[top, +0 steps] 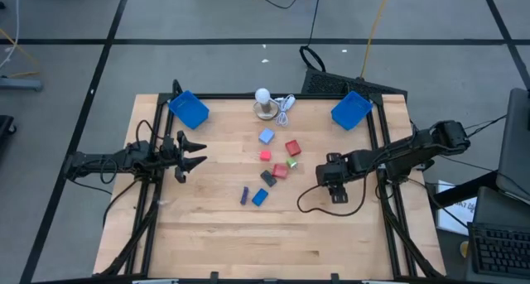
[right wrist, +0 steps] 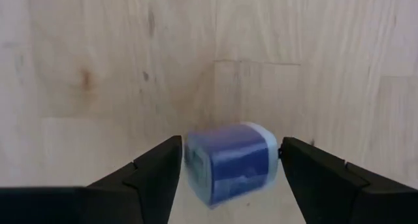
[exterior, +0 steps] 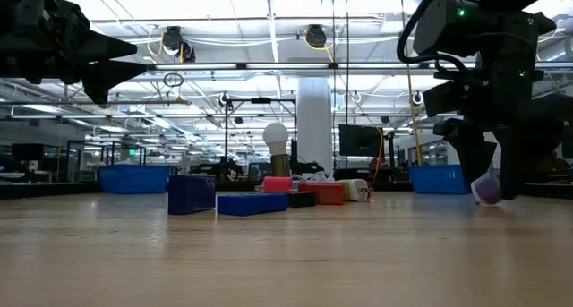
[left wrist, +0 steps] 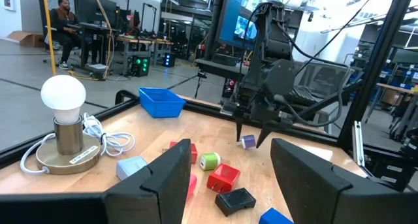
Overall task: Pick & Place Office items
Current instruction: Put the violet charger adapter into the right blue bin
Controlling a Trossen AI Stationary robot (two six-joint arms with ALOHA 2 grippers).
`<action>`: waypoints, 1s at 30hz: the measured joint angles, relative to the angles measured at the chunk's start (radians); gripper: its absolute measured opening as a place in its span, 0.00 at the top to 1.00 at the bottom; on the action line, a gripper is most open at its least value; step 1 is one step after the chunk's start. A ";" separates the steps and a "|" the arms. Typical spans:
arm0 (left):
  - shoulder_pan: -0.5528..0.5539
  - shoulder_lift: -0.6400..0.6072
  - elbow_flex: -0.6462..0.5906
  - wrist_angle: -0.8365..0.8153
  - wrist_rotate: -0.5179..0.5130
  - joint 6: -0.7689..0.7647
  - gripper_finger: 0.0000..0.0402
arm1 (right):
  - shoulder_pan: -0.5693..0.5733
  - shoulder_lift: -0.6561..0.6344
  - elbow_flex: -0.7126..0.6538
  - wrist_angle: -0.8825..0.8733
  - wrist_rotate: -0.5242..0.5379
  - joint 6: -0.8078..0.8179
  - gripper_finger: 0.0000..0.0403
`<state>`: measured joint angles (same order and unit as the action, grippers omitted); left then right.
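Several small office items lie mid-table: a light blue piece point(top: 266, 136), red ones point(top: 293, 146), a green one point(top: 291, 163), a dark grey one point(top: 267, 178), a purple one point(top: 244, 196) and a blue one point(top: 260, 196). My right gripper point(right wrist: 230, 165) points down to their right, with one finger on each side of a small purple-blue piece point(right wrist: 228, 162). That piece sits tilted just above the tabletop point(exterior: 488, 189). The gripper hides it in the high view. My left gripper point(top: 199, 151) waits open at the left edge, pointing level. My right gripper comes at the purple-blue piece from above, and its fingers point(right wrist: 157, 165) stand close beside the piece's two opposite sides. I cannot tell whether they touch it.
Blue square trays stand at the far left point(top: 189, 108) and far right point(top: 351, 108) corners. A white bulb on a round base point(top: 263, 98) with a white cord sits at the far middle. Bare wood lies toward the near edge point(top: 273, 243).
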<state>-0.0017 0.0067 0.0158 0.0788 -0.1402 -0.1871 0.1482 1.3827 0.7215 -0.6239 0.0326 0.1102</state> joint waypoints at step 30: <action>0.000 0.000 0.000 0.000 0.000 0.000 0.47 | -0.005 -0.153 -0.003 0.005 0.048 -0.028 0.50</action>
<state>-0.0014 0.0067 0.0158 0.0788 -0.1406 -0.1871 0.1436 1.2301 0.7181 -0.6188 0.0810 0.0818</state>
